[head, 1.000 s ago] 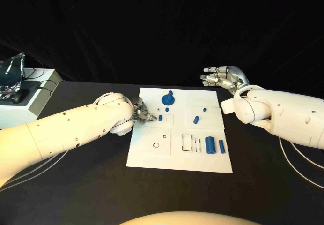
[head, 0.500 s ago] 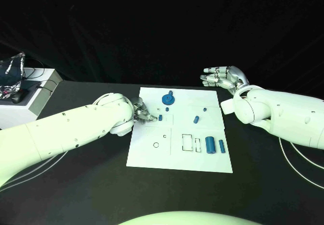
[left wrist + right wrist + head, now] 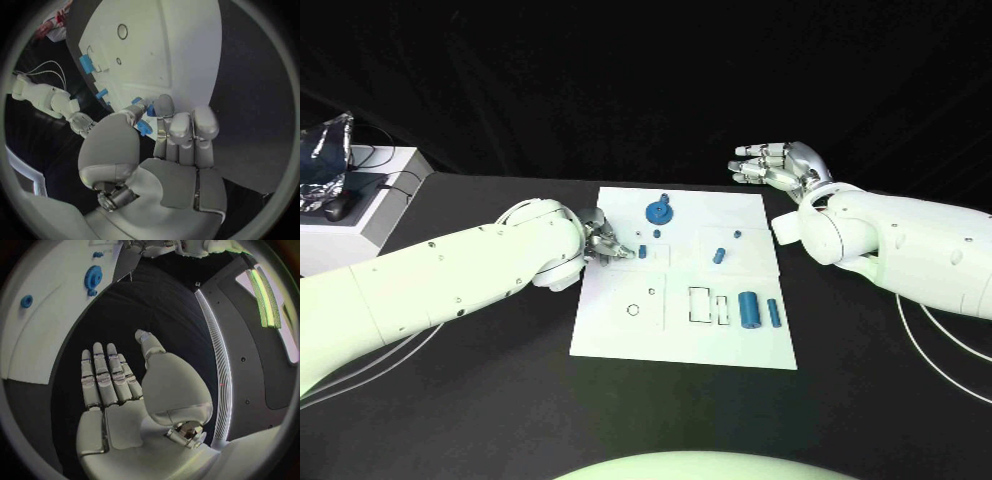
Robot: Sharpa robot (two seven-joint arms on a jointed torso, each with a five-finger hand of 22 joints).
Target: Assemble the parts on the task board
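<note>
Right now I see two blue cylinders [image 3: 762,309] lying on the task board's [image 3: 682,335] near right part. Left hand [image 3: 610,243] at the board's left edge is next to a small blue part [image 3: 144,127]. Farther back, a blue gear [image 3: 659,211]; right hand [image 3: 783,165] off the board, fingers spread, holding nothing.

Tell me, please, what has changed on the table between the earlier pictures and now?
Nothing has visibly moved. The left hand still rests at the left edge of the task board, its fingertips by a small blue part. The right hand stays raised and open beyond the board's far right corner. The blue gear lies where it was.
</note>
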